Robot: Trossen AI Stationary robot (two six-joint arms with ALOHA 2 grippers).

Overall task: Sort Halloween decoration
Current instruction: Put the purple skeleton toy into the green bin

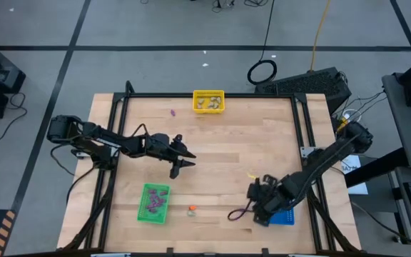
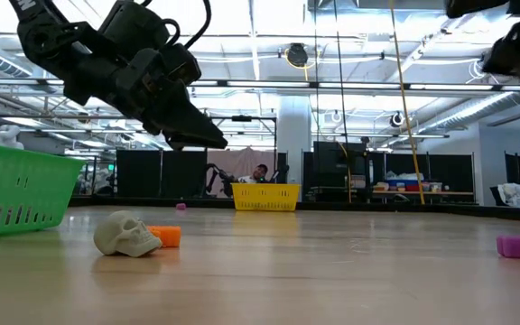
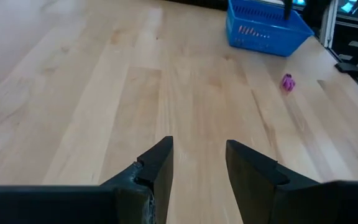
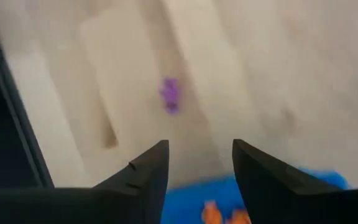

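My left gripper [image 1: 185, 161] hangs open above bare wood left of the table's middle, holding nothing [image 3: 199, 146]. My right gripper [image 4: 199, 149] points steeply down, open and empty, over the blue bin's [image 1: 285, 217] edge at the near right. Orange trinkets [image 4: 219, 214] lie in that bin. A purple trinket [image 4: 170, 94] lies on the wood just outside it [image 3: 288, 82]. A pale skull [image 2: 126, 235] and an orange trinket [image 2: 166, 236] lie together near the front edge [image 1: 192, 209]. Another purple trinket [image 1: 173, 112] lies at the far left.
A green bin [image 1: 153, 203] with purple trinkets stands at the near left. A yellow bin [image 1: 208, 101] with pale trinkets stands at the far edge. A black frame rail [image 1: 212, 95] borders the table. Bare wood spreads across the middle.
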